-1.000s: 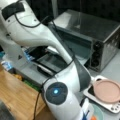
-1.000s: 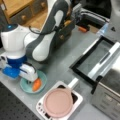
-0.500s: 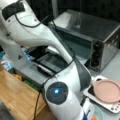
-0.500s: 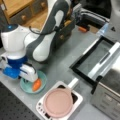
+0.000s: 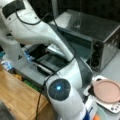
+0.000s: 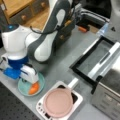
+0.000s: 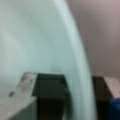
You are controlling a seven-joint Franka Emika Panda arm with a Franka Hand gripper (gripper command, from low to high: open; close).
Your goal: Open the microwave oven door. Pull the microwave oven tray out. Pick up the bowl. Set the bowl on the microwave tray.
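The pale teal bowl (image 6: 24, 90) with orange food (image 6: 34, 88) rests on the grey table at a front view's lower left. My gripper (image 6: 29, 83) stands on its rim. In the wrist view the gripper (image 7: 78, 100) straddles the bowl's rim (image 7: 80, 62), one finger (image 7: 27, 100) inside and one outside, shut on it. The microwave oven (image 6: 110, 92) (image 5: 100, 37) has its door (image 6: 87, 60) (image 5: 47, 62) folded down flat. A pale metal strip (image 6: 105, 62) across the door by the oven mouth looks like the tray's front edge.
A pink plate (image 6: 58, 102) (image 5: 107, 91) lies on a white slab with small buttons (image 6: 77, 98), between bowl and oven. My arm's white links (image 6: 42, 47) arch over the table's left. Wooden drawers (image 6: 25, 10) stand behind.
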